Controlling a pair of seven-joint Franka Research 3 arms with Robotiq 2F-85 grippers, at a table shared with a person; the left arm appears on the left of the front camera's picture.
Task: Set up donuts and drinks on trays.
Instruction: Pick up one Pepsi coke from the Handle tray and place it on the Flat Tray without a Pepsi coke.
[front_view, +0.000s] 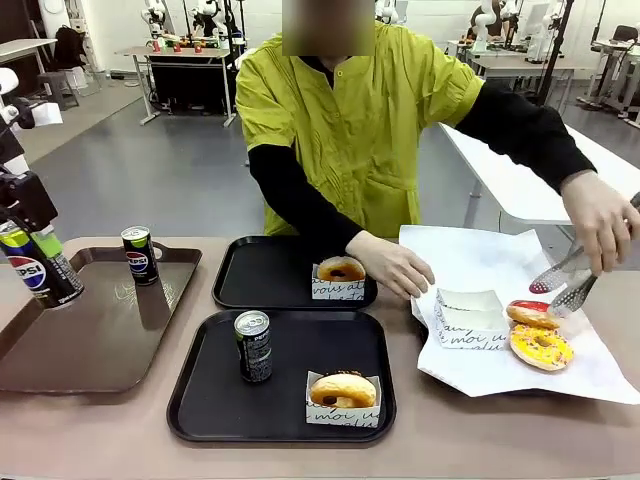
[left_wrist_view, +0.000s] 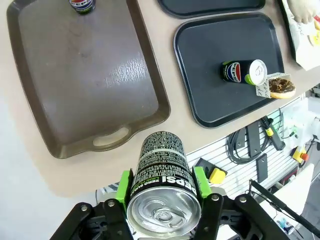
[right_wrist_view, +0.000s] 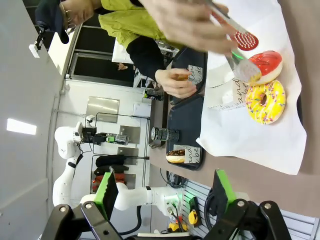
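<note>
My left gripper is shut on a Pepsi can, holding it above the left end of the brown tray; the left wrist view shows the can between the green pads. My right gripper is open with nothing in it, off to the side of the paper with a red-glazed donut and a yellow sprinkled donut. The near black tray holds an upright can and a boxed donut. On the far black tray is a boxed donut with the person's hand beside it.
Another can stands on the brown tray. The person's other hand holds tongs at the red donut on white paper, beside an empty white box and the yellow donut.
</note>
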